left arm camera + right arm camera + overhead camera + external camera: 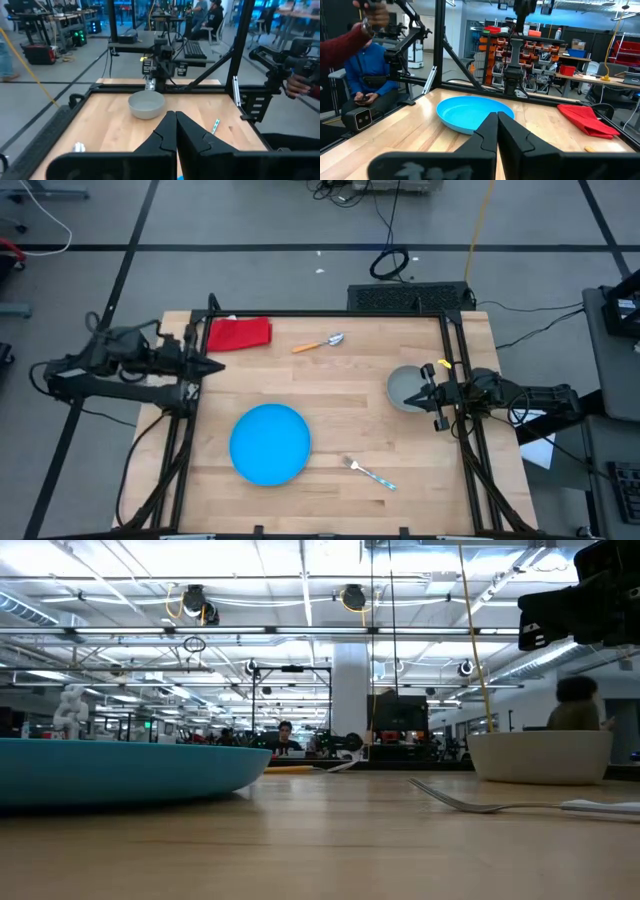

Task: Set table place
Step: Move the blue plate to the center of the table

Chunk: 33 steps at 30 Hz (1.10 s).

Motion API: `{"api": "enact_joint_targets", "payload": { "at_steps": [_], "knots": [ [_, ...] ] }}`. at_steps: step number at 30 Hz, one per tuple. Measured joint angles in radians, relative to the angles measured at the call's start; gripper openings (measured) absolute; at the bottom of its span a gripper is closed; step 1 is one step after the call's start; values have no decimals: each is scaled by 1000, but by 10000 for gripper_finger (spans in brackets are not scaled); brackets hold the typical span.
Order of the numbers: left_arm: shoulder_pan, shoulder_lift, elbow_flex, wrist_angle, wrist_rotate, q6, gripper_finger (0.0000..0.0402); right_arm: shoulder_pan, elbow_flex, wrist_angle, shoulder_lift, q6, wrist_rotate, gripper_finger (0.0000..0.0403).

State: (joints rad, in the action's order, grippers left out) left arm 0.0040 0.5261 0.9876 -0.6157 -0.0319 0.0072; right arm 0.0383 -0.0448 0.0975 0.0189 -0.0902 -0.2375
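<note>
Resting on the light-wood worktop (330, 395), the round blue plate (270, 442) serves as the landmark, lying on the near half toward the left arm's side. The fork (370, 472), with its pale patterned handle, lies just beside the plate on the side toward the right arm, slightly nearer the front edge and apart from the rim. The grey bowl (406, 388) stands farther off on that same side, near the worktop's right rail and farther back than the plate. The orange-handled spoon (319, 343) lies well behind the plate toward the far edge, and a folded red cloth (240, 333) sits near the far-left corner, also behind the plate.

The left gripper (213, 367) hangs at the left rail, behind and to the left of the plate, with its jaws pressed together and holding nothing; its wrist view looks across the worktop to the bowl. The right gripper (417, 398) sits over the bowl's rim, well to the right of the plate, its jaws likewise together and empty; they do not touch the bowl.

From the level view the plate's rim fills the left foreground, with fork tines and bowl to the right.
</note>
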Motion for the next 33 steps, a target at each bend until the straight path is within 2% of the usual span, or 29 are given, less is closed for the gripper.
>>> {"api": "enact_joint_targets", "payload": {
  "at_steps": [11,16,23,26,29,33],
  "knots": [
    [0,236,468,-304,7,73,1,0,0,0,0,0,0,0],
    [0,323,634,-407,7,76,1,0,0,0,0,3,0,0],
    [0,361,664,-411,34,69,7,0,-6,58,0,172,5,0],
    [0,367,664,-408,50,83,10,0,-38,47,3,231,58,0],
    [0,372,664,-408,42,115,6,0,-122,39,26,257,77,0],
    [0,376,664,-408,34,146,2,0,-278,-82,116,232,79,0]
  ]
}}
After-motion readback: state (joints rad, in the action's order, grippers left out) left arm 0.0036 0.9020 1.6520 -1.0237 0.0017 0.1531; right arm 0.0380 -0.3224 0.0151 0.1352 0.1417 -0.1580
